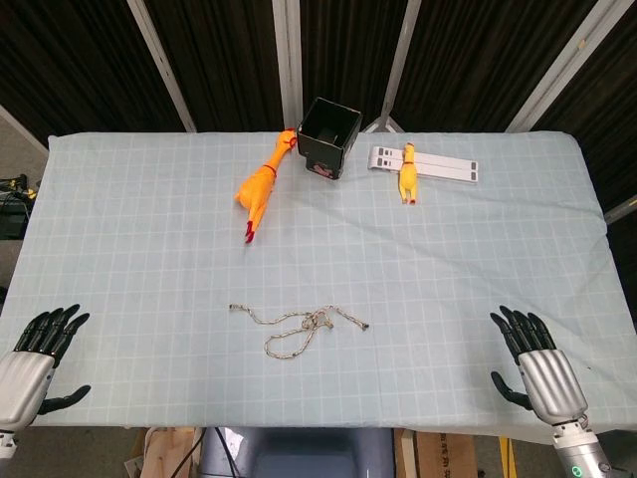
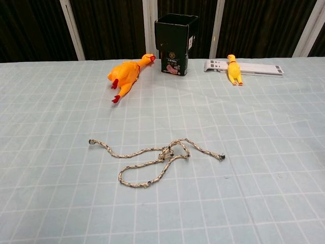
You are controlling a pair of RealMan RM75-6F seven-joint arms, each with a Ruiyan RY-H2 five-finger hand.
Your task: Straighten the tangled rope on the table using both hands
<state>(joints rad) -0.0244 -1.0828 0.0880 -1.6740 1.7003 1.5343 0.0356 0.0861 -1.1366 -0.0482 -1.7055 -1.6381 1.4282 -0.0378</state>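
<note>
A thin speckled rope (image 1: pixel 297 328) lies tangled near the table's front middle, with a loop and a knot-like crossing; its ends point left and right. The chest view shows the same rope (image 2: pixel 155 160) with a loop toward the front. My left hand (image 1: pixel 35 363) hovers at the front left corner, fingers spread and empty, far from the rope. At the front right, my right hand (image 1: pixel 535 365) is likewise spread and holds nothing. Neither hand shows in the chest view.
A large orange rubber chicken (image 1: pixel 261 185) lies at the back middle beside a black open box (image 1: pixel 329 136). A small yellow chicken (image 1: pixel 407 172) lies on a white strip (image 1: pixel 446 165) at the back right. The table wears a pale checked cloth (image 1: pixel 149 249).
</note>
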